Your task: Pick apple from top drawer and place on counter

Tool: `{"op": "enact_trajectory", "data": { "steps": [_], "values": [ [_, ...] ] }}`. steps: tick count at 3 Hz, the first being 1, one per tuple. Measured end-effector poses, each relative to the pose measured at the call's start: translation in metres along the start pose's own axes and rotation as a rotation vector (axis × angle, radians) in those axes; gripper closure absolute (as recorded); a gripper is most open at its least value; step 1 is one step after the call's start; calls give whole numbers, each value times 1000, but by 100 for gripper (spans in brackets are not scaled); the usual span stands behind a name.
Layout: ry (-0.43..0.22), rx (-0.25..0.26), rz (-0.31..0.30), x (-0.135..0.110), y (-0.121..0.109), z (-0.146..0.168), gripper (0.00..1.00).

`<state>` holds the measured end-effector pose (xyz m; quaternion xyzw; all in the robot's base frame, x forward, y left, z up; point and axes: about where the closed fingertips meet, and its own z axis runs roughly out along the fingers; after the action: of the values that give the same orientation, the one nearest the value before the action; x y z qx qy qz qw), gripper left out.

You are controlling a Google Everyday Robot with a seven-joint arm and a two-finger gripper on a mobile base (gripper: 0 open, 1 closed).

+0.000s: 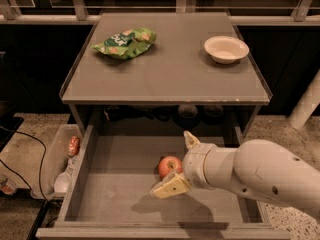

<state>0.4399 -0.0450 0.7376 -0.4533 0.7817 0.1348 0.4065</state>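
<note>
The red apple (169, 165) lies on the bare bottom of the open top drawer (83, 175), right of the middle. My gripper (173, 164) reaches in from the right and is open. One finger (170, 187) lies just in front of the apple and the other (190, 139) is behind it, so the apple sits between them. The grey counter (165, 71) is above the drawer.
A green chip bag (125, 42) lies at the counter's back left and a white bowl (226, 49) at its back right. A translucent plastic bin (47, 170) with an orange-red packet (73, 145) stands on the floor left of the drawer, with a black cable (29, 146) beside it.
</note>
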Motion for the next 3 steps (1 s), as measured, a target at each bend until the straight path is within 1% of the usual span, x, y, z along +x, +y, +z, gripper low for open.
{"op": "enact_trajectory", "data": {
  "steps": [1, 2, 3],
  "values": [
    [5, 17, -8, 20, -12, 24, 0],
    [-10, -5, 50, 47, -30, 42, 0],
    [-31, -50, 129, 72, -37, 60, 0]
  ]
}}
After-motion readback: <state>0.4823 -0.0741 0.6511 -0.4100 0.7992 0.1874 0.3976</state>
